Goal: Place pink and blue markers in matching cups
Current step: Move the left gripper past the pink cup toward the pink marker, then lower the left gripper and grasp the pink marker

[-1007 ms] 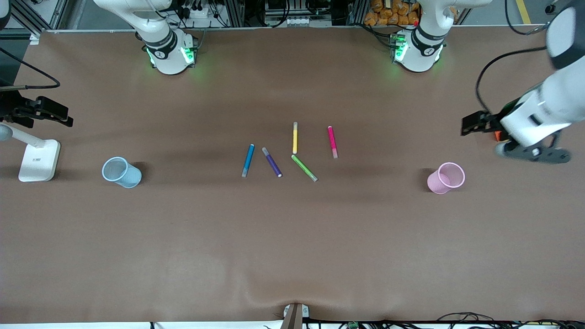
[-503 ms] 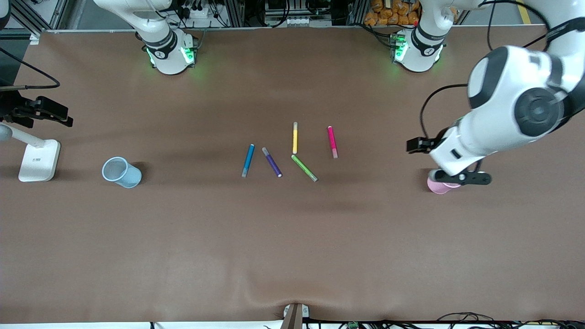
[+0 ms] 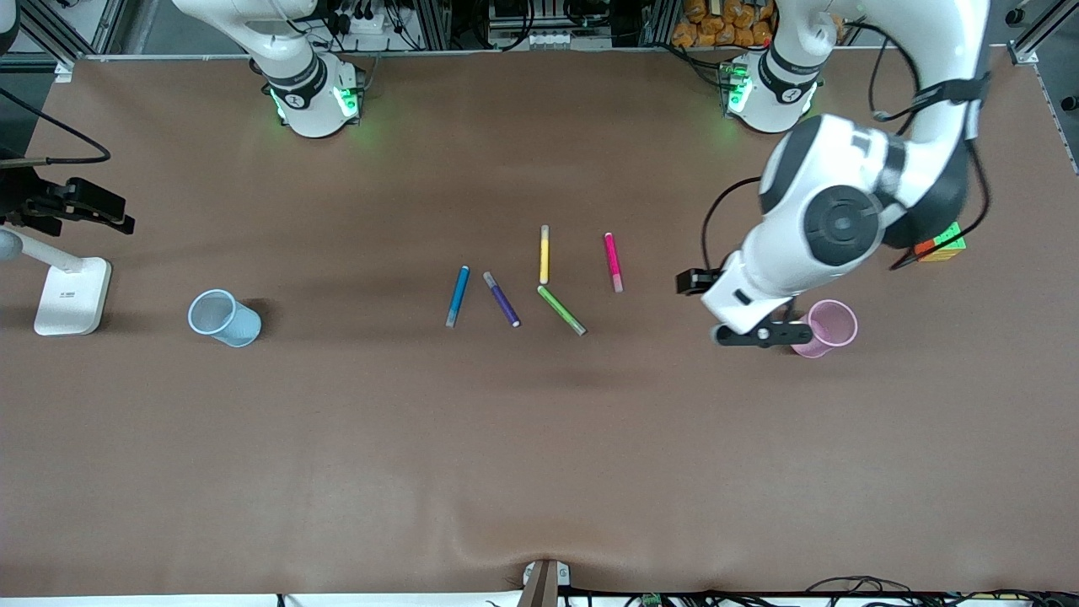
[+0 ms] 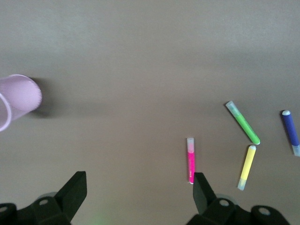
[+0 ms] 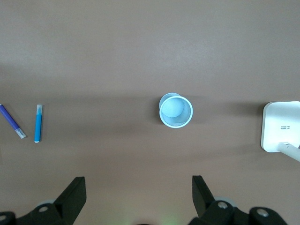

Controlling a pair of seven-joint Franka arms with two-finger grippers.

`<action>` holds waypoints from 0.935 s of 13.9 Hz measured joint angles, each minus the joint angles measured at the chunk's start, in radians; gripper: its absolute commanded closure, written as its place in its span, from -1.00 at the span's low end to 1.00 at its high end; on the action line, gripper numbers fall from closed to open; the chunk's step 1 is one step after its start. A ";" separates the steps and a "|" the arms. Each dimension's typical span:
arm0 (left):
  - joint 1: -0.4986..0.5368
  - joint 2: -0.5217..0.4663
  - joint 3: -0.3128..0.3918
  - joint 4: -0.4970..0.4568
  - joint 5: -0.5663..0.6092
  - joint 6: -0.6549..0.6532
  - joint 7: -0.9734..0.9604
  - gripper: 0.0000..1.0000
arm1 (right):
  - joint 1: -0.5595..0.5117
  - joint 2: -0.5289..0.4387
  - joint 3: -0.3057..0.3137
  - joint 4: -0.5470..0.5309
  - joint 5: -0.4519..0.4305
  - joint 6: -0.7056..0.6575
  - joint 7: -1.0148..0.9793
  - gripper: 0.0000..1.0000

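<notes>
The pink marker [image 3: 613, 261] and blue marker [image 3: 457, 295] lie flat at mid-table. The pale pink cup [image 3: 830, 327] stands toward the left arm's end, the pale blue cup [image 3: 223, 318] toward the right arm's end. My left gripper [image 3: 759, 335] is open and empty over the table beside the pink cup, between it and the pink marker. Its wrist view shows the pink marker [image 4: 191, 161] by one fingertip [image 4: 199, 183] and the pink cup [image 4: 18, 96]. My right gripper [image 5: 137, 187] is open and empty, high over the blue cup [image 5: 176, 110], with the blue marker [image 5: 37, 123] farther off.
A purple marker [image 3: 501, 298], a yellow marker [image 3: 544, 253] and a green marker [image 3: 560, 309] lie between the blue and pink ones. A white stand [image 3: 72, 295] sits at the right arm's end. A coloured cube [image 3: 940, 244] sits at the left arm's end.
My left arm has swung in from its end of the table, passed over the pink cup, and now hangs on the markers' side of it. The markers and cups have not moved.
</notes>
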 measured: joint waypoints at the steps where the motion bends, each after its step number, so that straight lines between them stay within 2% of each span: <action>1: -0.014 0.015 -0.001 -0.002 -0.001 0.015 -0.024 -1.00 | 0.000 0.000 0.000 0.000 0.000 0.000 0.000 -1.00; 4: -0.069 0.045 -0.002 -0.049 -0.002 0.092 -0.113 -1.00 | 0.000 0.004 0.001 0.000 0.000 0.000 0.000 -1.00; 11: -0.162 0.072 -0.004 -0.269 -0.003 0.371 -0.230 -1.00 | 0.008 0.022 0.002 0.000 0.000 0.001 0.000 -1.00; 13: -0.180 0.090 -0.004 -0.305 -0.003 0.427 -0.257 -1.00 | 0.008 0.022 0.002 0.000 0.000 0.001 0.000 -1.00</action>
